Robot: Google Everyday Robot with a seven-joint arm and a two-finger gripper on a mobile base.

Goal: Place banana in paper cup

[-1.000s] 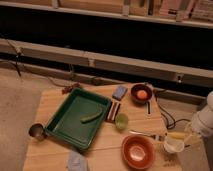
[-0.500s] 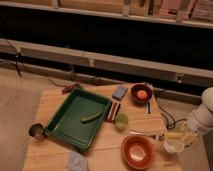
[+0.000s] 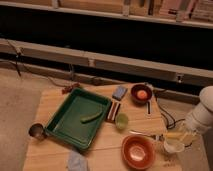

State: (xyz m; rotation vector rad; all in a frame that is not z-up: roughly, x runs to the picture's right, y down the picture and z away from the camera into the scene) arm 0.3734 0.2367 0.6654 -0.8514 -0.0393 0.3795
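Note:
The banana is a slender yellow shape lying roughly level just above the rim of the white paper cup, near the table's right front corner. My gripper reaches down from the white arm at the right edge of the view and meets the banana's right end, directly over the cup. The banana rests on the cup rim and is not held in the gripper.
An orange-red bowl stands left of the cup and a light-green cup beyond it. A green tray holds a green vegetable. A dark bowl, blue sponge, metal cup and grey cloth lie around.
The white arm has shifted slightly at the right edge. The banana and gripper stay over the paper cup; nothing else has moved.

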